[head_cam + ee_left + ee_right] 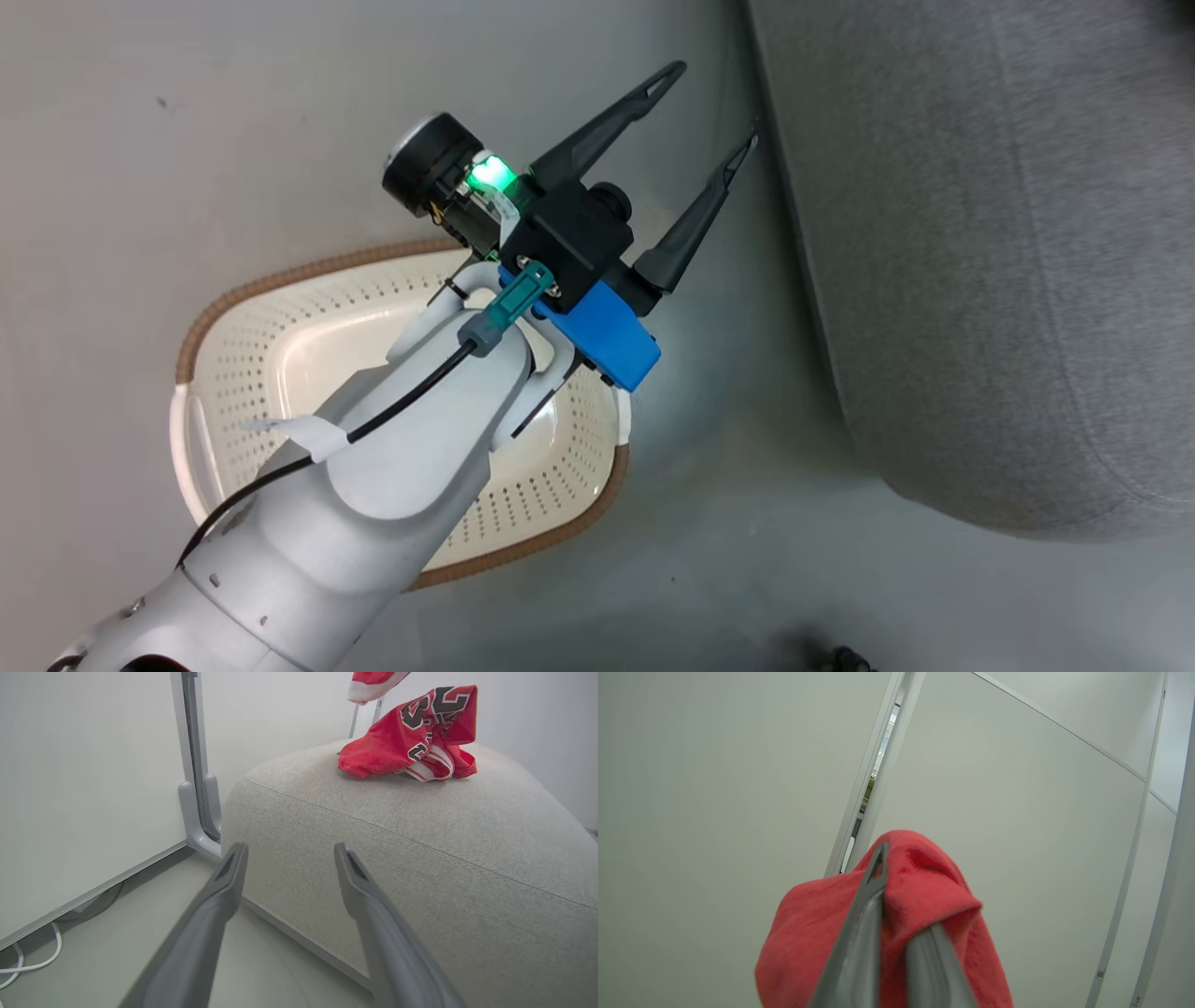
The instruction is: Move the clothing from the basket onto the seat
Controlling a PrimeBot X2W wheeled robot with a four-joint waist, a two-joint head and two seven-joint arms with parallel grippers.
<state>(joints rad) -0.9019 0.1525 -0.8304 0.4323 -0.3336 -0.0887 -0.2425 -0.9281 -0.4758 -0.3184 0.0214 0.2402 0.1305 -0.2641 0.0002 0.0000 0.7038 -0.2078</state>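
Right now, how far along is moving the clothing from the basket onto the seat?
Done: the lettered garment lies on the seat, and the basket shows no clothing where the arm leaves it visible. In hand: the right gripper is shut on the plain red garment. Remaining: setting it on the seat. The left gripper is open and empty.

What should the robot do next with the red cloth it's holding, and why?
Probably carry the right gripper over the seat and open it. It is shut on a red cloth, the lettered garment already lies on the seat, and the basket looks empty where the left arm doesn't hide it.
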